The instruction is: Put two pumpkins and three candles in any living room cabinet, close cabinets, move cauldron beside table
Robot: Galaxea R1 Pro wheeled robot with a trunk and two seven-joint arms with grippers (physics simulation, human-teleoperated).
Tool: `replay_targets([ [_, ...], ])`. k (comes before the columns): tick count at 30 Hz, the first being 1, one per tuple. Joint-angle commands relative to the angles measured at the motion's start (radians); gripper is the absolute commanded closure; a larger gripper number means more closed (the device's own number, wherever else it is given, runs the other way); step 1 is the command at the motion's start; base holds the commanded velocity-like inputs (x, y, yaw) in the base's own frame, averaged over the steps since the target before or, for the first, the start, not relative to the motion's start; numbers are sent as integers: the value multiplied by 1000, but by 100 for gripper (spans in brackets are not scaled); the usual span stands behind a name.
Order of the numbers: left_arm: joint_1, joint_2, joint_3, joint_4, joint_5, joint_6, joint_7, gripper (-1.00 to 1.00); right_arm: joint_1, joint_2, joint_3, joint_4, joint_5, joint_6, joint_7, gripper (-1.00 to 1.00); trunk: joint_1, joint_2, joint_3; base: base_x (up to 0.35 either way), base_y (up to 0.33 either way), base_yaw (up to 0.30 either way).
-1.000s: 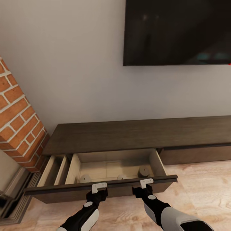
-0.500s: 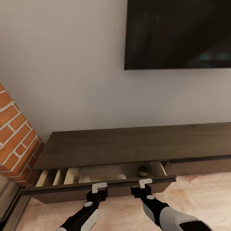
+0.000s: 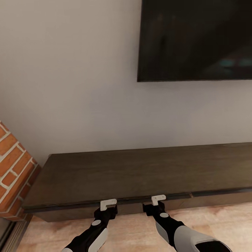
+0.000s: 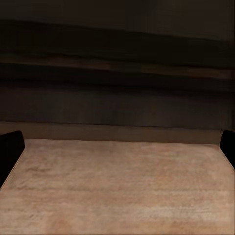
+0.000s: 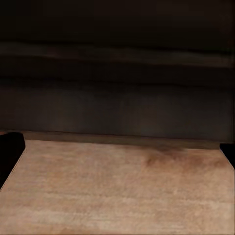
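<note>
Both grippers against the cabinet's drawer front

My left gripper (image 3: 108,204) and right gripper (image 3: 158,200), fingers spread and holding nothing, press the near face of the cabinet (image 3: 140,171), whose long axis runs left to right along the far wall. The drawer front looks nearly flush; a dark seam leaves me unsure. Its contents are hidden.

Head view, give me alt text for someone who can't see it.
Both grippers, left and right, press against the front of a long, low dark wood cabinet, its drawer front flush. A dark TV hangs on the pale wall above, with a brick column at left.
</note>
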Motion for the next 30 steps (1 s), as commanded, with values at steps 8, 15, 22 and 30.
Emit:
replay_targets([
  [8, 0, 1, 1, 0, 0, -1, 0, -100, 0, -1, 8, -2, 3, -13, -1, -100, 0, 0, 0, 205, 0, 0],
  [15, 0, 1, 3, 0, 0, -2, 0, -100, 1, 0, 9, 0, 4, -78, -2, -100, 0, 0, 0, -282, 0, 0],
  [22, 0, 1, 2, 1, 0, -2, 0, -100, 1, -1, 9, 0, 5, -84, -1, -100, 0, 0, 0, -333, 0, 0],
  [30, 0, 0, -2, 3, 0, -2, 0, -100, 1, -2, 9, 0, 5, -85, -2, -100, 0, 0, 0, -334, 0, 0],
])
